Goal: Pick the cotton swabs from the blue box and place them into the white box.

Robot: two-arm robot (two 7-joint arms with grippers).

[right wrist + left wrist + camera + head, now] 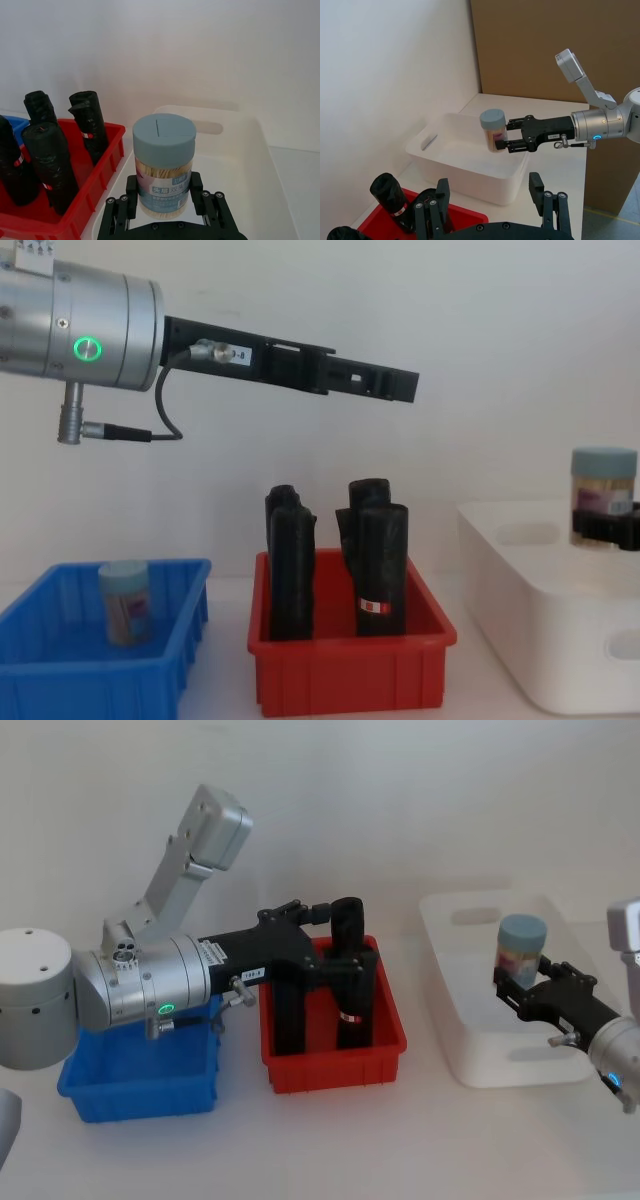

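1 cotton swab jar point(522, 950), clear with a pale blue lid, hangs upright over the white box point(470, 1060), pinched low in the jaws of the right gripper point(524, 982). A 2nd jar point(125, 602) stands upright inside the blue box point(60, 680).

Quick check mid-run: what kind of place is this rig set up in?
Likely a staged robot test bench, not a home: plain white tabletop against a blank wall, colour-coded bins (blue box, red bin, white box), and a brown board partition beside it.
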